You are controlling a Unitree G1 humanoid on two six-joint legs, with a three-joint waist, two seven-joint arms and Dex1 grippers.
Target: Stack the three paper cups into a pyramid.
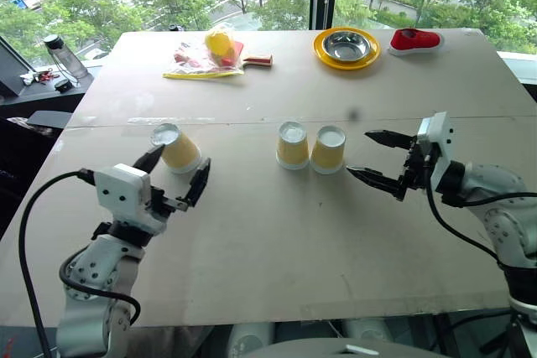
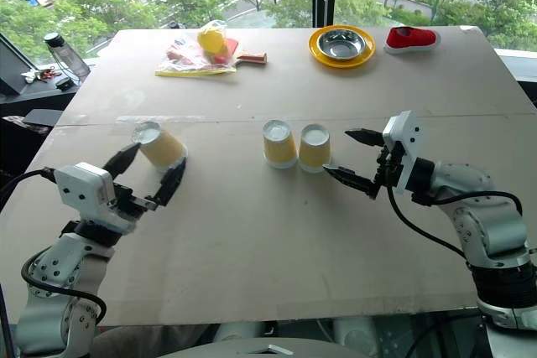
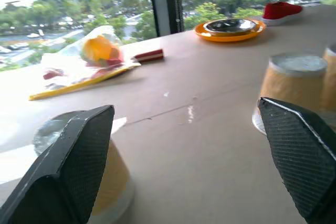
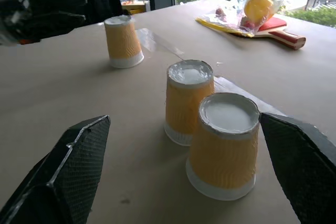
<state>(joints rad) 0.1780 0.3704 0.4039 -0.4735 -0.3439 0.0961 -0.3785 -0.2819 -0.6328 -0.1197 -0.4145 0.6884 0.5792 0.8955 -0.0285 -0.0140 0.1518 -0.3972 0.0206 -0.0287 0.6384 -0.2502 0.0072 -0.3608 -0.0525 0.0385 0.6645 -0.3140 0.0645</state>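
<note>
— Where do we have the three paper cups? Let's place them against the yellow plate (image 1: 346, 47) with the steel bowl (image 1: 346, 44) at the table's (image 1: 277, 241) far edge.

— All three sit upside down, white bases up, well on the near side of that plate. Two of them, the middle cup (image 1: 293, 144) and the right-hand cup (image 1: 328, 149), stand side by side near the table's centre, touching or very nearly so; we cannot quite tell from the head views. The third cup (image 1: 177, 148) stands alone, well off to the left of the pair and farther from the plate. Nothing is stacked yet.

— And our grippers?

— The left gripper (image 1: 175, 175) has its fingers spread wide, with the third cup just beyond and between the fingertips, not gripped. The right gripper (image 1: 376, 158) is also wide open, holding nothing, just to the right of the pair and pointing at it.

— Anything else near the plate?

— A red shoe (image 1: 415, 39) right beside it, and a paddle (image 1: 252, 58) with a plastic bag (image 1: 205, 58) off to its left.
</note>
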